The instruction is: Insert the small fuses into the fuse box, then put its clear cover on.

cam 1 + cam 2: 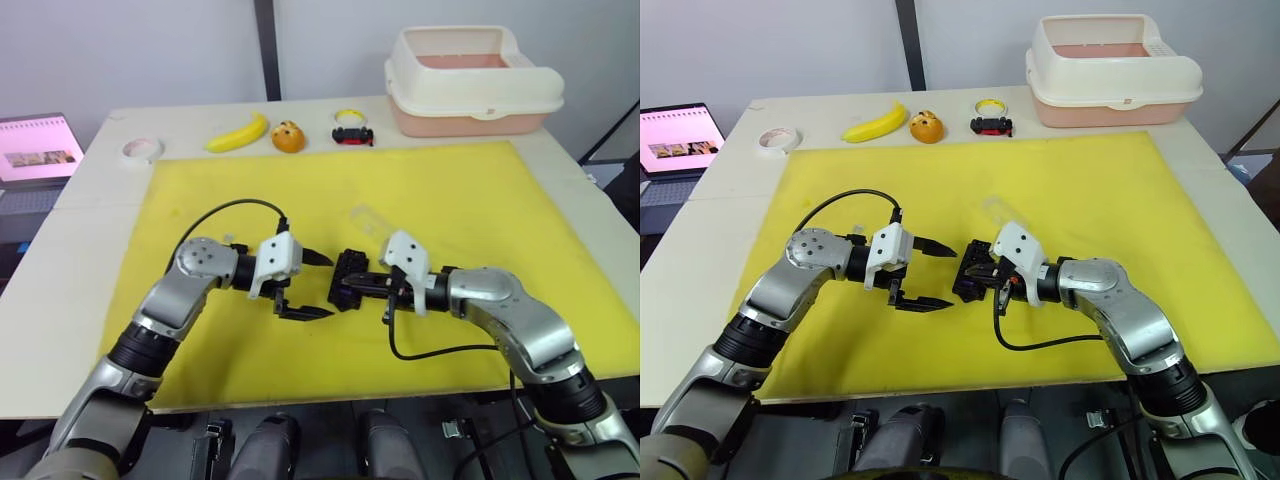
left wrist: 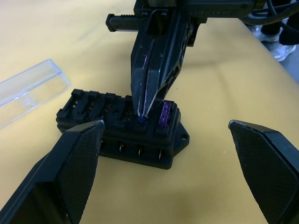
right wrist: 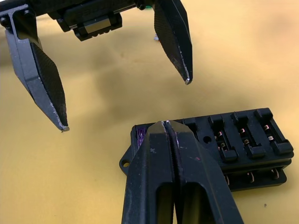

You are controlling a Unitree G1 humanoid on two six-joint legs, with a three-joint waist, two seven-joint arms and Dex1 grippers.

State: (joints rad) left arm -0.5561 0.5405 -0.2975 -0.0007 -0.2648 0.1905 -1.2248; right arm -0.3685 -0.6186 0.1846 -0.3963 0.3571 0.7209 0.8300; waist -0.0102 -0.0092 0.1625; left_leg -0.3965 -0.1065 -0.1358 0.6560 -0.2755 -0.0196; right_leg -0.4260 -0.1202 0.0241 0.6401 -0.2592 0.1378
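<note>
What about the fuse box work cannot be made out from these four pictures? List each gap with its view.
1. Left wrist view: the fuse under the right gripper is hidden but for a blue edge, covered by its closed jaws.
2. Right wrist view: part of the fuse box is blocked by that gripper.
3. Eye views: fuses in the box are too small.

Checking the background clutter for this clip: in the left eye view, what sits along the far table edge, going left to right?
Laptop → white tape roll → banana → orange → small black-and-red toy car → cream lidded bin.
</note>
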